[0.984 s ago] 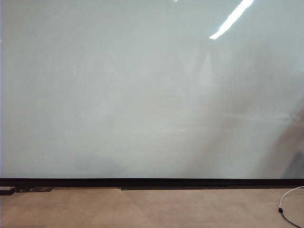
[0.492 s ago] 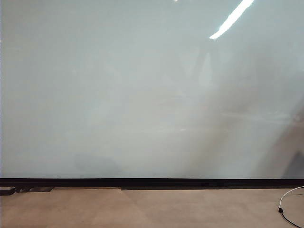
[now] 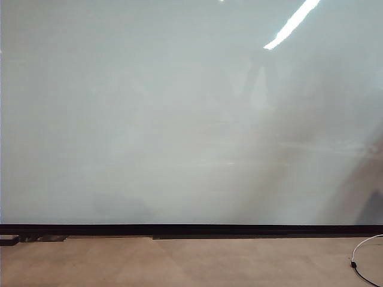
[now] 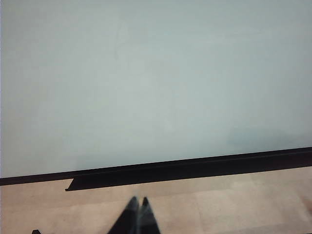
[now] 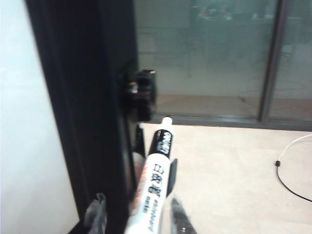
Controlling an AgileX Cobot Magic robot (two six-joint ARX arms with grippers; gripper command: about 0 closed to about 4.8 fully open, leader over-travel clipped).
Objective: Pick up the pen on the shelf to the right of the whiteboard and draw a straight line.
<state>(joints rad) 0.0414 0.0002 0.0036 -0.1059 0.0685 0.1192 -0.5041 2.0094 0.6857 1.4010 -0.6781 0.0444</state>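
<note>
Pen (image 5: 152, 195) between right pincer (image 5: 139, 217) fingers; left pincer (image 4: 138, 214) closed.

Whiteboard (image 3: 179, 119) glossy, smooth, pale grey-white, throwing back a ceiling-light glare; black frame strip (image 3: 191, 229) matt. Floor (image 3: 179, 263) matt beige, faintly mottled. Pen (image 5: 152, 190) smooth glossy white plastic barrel with black print. Cable (image 3: 362, 254) white with black plug.

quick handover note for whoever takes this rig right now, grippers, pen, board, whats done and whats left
Left gripper: shut, empty, parked low in front of the whiteboard.
Right gripper: beside the board's black right edge, with the pen between its fingers; whether the grip is firm cannot be told.
Done: right arm has reached the pen.
Left: secure the pen, carry it to the board, draw the straight line. No stroke on the board.
</note>
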